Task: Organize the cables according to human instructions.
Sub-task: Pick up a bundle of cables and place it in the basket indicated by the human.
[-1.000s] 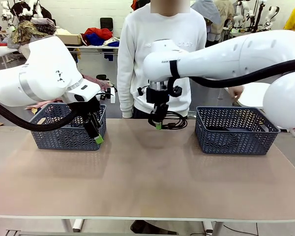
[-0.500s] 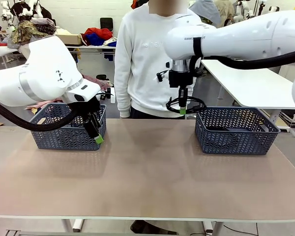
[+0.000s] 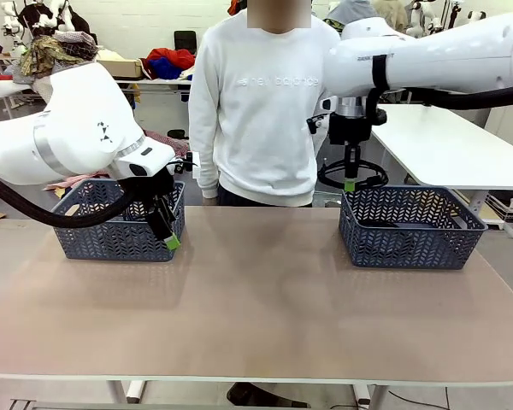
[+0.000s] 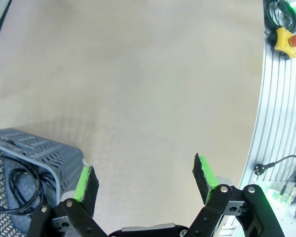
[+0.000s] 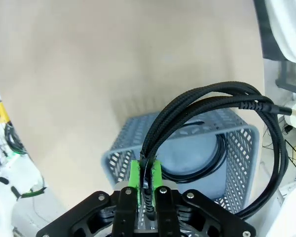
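Observation:
My right gripper (image 3: 350, 184) hangs above the near left corner of the right grey basket (image 3: 410, 243), shut on a coiled black cable (image 3: 374, 179) that dangles around it. In the right wrist view the green pads (image 5: 134, 180) pinch the braided cable (image 5: 207, 98) over the basket (image 5: 119, 150), where another cable (image 5: 197, 173) lies. Beside the left basket (image 3: 111, 239), my left gripper (image 3: 170, 242) is open and holds nothing. From the left wrist, its gripper (image 4: 144, 177) is spread over bare table, next to the basket (image 4: 49, 150) with a cable (image 4: 35, 180) inside.
A person in a white sweatshirt (image 3: 256, 111) stands at the far edge between the baskets, arms down. The tabletop (image 3: 256, 299) lies bare between the baskets. A yellow emergency stop button (image 4: 286, 38) sits on the rail at the table's side.
My right gripper has carried the coiled cable up and to the right, from the far middle of the table to above the right basket. The left arm has stayed still.

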Available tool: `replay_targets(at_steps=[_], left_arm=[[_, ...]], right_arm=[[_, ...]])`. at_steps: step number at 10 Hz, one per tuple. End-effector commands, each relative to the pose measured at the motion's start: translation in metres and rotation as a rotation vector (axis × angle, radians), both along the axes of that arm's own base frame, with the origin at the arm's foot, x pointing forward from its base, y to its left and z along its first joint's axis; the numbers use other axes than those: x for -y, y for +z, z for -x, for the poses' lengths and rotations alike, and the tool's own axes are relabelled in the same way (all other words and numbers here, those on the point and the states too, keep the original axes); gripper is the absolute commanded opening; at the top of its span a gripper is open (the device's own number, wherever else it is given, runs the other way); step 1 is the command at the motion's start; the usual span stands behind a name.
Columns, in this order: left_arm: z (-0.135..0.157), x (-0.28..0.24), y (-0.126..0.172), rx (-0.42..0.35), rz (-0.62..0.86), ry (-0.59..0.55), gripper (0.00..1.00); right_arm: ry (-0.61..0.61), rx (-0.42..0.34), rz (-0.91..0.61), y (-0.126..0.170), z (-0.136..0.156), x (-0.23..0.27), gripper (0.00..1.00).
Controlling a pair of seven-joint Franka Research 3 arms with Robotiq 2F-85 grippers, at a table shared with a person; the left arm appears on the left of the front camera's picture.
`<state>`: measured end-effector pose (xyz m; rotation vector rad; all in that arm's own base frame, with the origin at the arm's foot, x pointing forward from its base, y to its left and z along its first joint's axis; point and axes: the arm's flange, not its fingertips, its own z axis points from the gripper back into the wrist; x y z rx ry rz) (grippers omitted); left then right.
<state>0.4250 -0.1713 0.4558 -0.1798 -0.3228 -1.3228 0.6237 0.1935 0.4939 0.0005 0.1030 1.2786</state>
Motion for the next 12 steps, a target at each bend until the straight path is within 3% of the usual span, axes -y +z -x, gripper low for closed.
replay_targets(at_steps=[1,4,5,10,11,12], left_arm=[[0.002,-0.002,0.001,-0.003,-0.005,0.005,1.00],[0.002,-0.002,0.001,-0.003,-0.005,0.005,1.00],[0.002,-0.002,0.001,-0.003,-0.005,0.005,1.00],[0.002,-0.002,0.001,-0.003,-0.005,0.005,1.00],[0.002,-0.002,0.001,-0.003,-0.005,0.005,1.00],[0.002,-0.002,0.001,-0.003,-0.005,0.005,1.00]], right_arm=[[0.023,0.037,-0.061,-0.012,0.012,0.022,0.00],[-0.004,0.047,-0.082,-0.020,0.008,0.037,0.00],[-0.012,0.030,-0.036,-0.014,-0.006,0.029,0.00],[-0.012,0.030,-0.036,-0.014,-0.006,0.029,0.00],[-0.014,0.026,-0.041,-0.019,-0.005,0.029,0.11],[-0.010,0.033,-0.059,-0.021,-0.005,0.028,0.11]])
